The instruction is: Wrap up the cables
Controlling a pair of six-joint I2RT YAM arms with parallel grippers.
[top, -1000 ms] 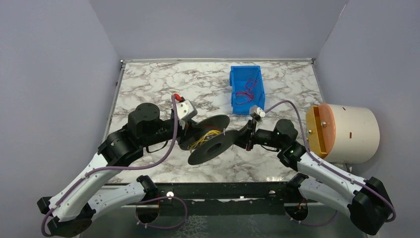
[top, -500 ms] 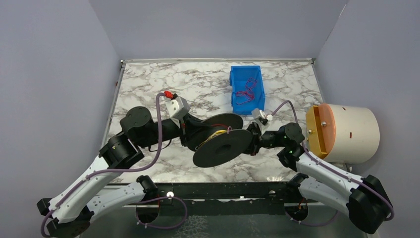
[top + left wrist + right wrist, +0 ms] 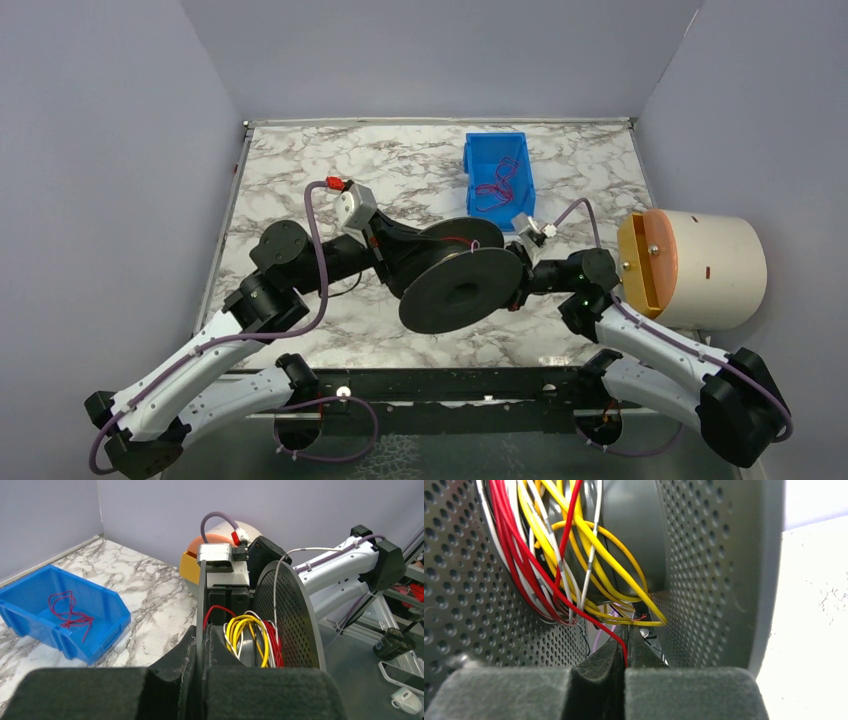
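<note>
Top: spool (image 3: pixel 462 290) hangs between my left pincer (image 3: pixel 395 262) and right pincer (image 3: pixel 517 282), axle roughly near-far.
Left wrist: left pincer clamped tight on far flange (image 3: pixel 201 595); wound cables (image 3: pixel 250 632) just right of it.
Right wrist: right pincer fully closed, pinching red cable (image 3: pixel 531 570) that leads straight ahead into the windings.

left arm (image 3: pixel 300 265), right arm (image 3: pixel 597 272) inward; left fingers (image 3: pixel 172 677), right fingers (image 3: pixel 596 680) seemingly clamped
</note>
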